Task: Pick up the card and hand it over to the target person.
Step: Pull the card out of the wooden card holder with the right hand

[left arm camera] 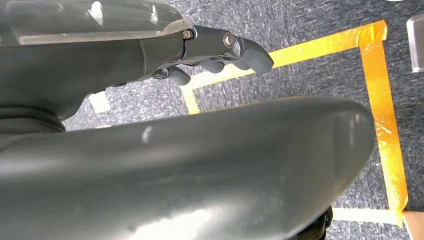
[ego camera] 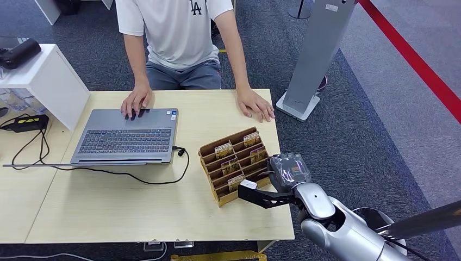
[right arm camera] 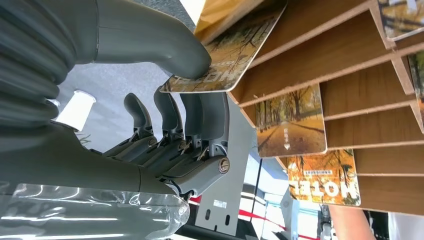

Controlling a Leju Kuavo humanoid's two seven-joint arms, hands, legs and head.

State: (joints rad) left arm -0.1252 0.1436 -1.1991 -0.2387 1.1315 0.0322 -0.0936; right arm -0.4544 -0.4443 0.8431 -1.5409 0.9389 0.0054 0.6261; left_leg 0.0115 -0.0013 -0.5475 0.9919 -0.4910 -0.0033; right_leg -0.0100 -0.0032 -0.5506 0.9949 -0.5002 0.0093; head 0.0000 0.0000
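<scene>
The right arm (ego camera: 337,225) reaches up to the card rack (ego camera: 235,163). The right hand (right arm camera: 165,100) pinches a card (right arm camera: 227,52) between thumb and fingers at the rack's near corner. The left hand (left arm camera: 215,52) hangs down, fingers curled in, holding nothing.

Right hand (right arm camera: 165,100) thumb and fingers pinching a card (right arm camera: 227,52) at the wooden rack (right arm camera: 340,65) edge.

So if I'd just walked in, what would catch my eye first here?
Probably the robot's right hand at the table's near right corner, pinching a hotel card from the wooden card rack. Behind it, a seated person rests one hand on an open laptop.
</scene>
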